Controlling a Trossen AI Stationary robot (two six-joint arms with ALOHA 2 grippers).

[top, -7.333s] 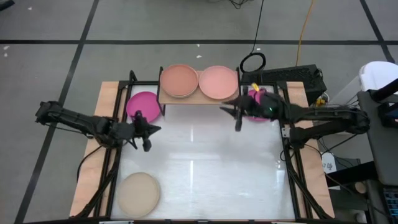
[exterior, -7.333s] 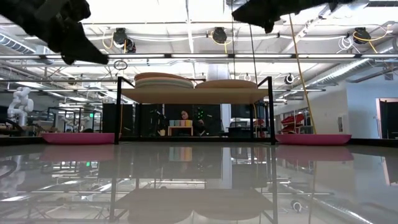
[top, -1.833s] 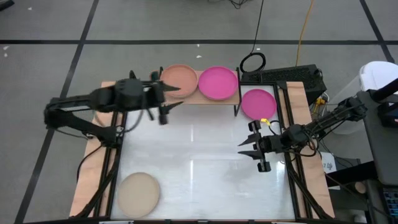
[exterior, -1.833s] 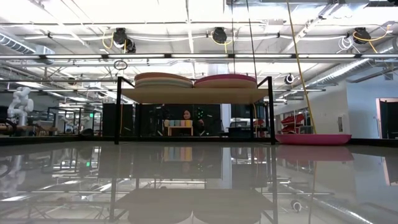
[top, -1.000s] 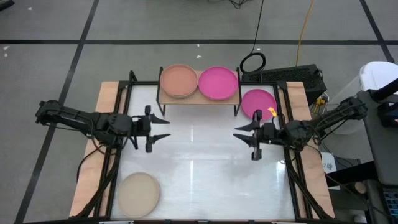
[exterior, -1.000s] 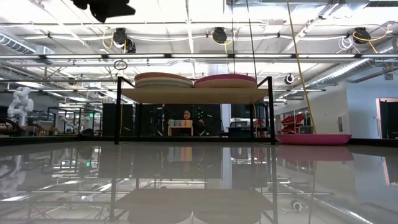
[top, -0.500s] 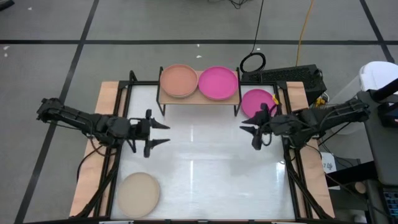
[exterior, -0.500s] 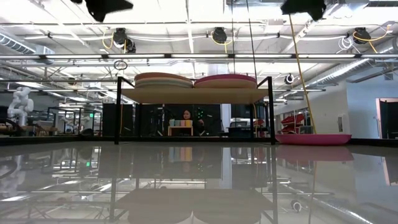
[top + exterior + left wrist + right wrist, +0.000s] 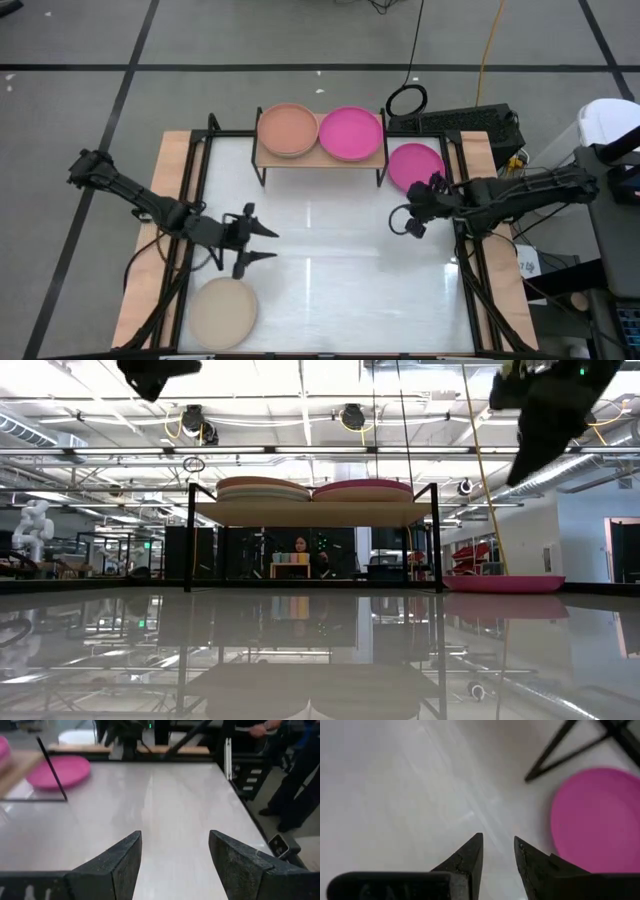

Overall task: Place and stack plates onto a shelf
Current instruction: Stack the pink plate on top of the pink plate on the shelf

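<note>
The shelf stands at the far edge of the worktop with 2 stacks on its wooden top: the left one topped by a peach-orange plate, the right one by a magenta plate. From table height each stack shows more than 1 rim, though the exact count cannot be told. A second magenta plate lies on the worktop just right of the shelf, and a beige plate sits alone near the front left corner.

The left gripper hangs above the worktop just beyond the beige plate — its fingers spread wide, holding nothing. The right gripper hovers near the loose magenta plate, on its front left side; its fingers are set narrow with a small gap, empty, the plate beside them.
</note>
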